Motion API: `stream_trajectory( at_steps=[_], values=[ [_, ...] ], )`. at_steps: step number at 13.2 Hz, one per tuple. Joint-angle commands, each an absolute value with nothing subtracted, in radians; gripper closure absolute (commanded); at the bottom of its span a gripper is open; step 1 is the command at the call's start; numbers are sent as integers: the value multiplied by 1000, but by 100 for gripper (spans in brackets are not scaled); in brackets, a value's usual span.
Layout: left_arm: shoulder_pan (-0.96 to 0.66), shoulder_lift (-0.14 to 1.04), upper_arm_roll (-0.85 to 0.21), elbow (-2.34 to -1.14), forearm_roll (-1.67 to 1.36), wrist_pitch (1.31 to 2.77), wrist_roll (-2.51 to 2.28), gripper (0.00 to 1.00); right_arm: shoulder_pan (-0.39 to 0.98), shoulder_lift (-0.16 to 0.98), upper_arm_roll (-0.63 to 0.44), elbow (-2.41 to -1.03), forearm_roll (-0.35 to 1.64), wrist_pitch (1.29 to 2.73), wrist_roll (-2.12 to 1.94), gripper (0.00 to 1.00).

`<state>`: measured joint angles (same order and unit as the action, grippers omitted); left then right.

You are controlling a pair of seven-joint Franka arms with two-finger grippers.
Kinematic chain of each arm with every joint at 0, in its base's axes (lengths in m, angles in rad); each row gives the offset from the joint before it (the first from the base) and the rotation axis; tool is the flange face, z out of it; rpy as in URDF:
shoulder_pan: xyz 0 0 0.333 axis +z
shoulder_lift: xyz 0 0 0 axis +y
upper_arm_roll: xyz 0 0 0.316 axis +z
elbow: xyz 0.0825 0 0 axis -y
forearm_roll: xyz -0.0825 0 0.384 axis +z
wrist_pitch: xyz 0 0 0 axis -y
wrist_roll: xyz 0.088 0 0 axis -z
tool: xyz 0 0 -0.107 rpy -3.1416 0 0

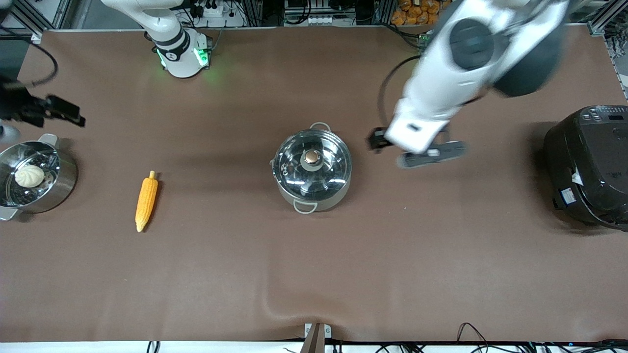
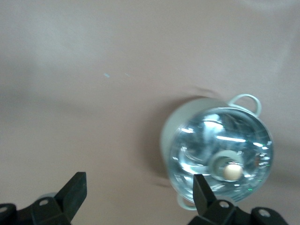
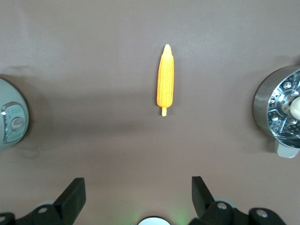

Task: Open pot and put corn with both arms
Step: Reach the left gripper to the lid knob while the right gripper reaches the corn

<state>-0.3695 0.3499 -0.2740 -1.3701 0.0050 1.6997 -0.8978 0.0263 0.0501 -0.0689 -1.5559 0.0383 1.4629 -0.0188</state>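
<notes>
At table centre the lidded pot sits at nine o'clock from the wide-open left gripper; right gripper, also wide, is moving; an off-centre descent risks missing the knob.

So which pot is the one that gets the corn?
Start at the middle of the brown table. The pot stands there, round and shiny, between the corn and the big black cooker. Unlike the steamer pot holding a white bun, it wears a clear glass lid with a coppery knob.

A brown mat covers the bench; cables and aluminium framing edge the bench.
</notes>
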Motion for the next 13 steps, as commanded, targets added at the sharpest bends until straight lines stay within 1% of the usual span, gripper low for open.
stream_trajectory(
  at_steps=[1,3,5,7,9,13],
  values=[
    [-463,461,-255,-1273,40,1736,-1055,0,18,150,-67,-1542,28,1508,-6,0],
    [-523,514,-239,-1269,41,1817,-1165,0,-15,243,-67,-1551,28,1561,-6,0],
    [-609,537,-169,-1269,41,1851,-1206,0,-40,316,-67,-1586,31,1621,-12,0],
    [-688,549,-115,-1278,41,1850,-1216,0,-49,340,-67,-1665,31,1757,-18,0],
    [-704,574,-114,-1279,43,1850,-1232,0,-35,345,-67,-1733,32,1860,-18,0],
    [-730,633,-110,-1278,43,1896,-1247,0,-35,448,-67,-1736,26,1948,-21,0]
  ],
)
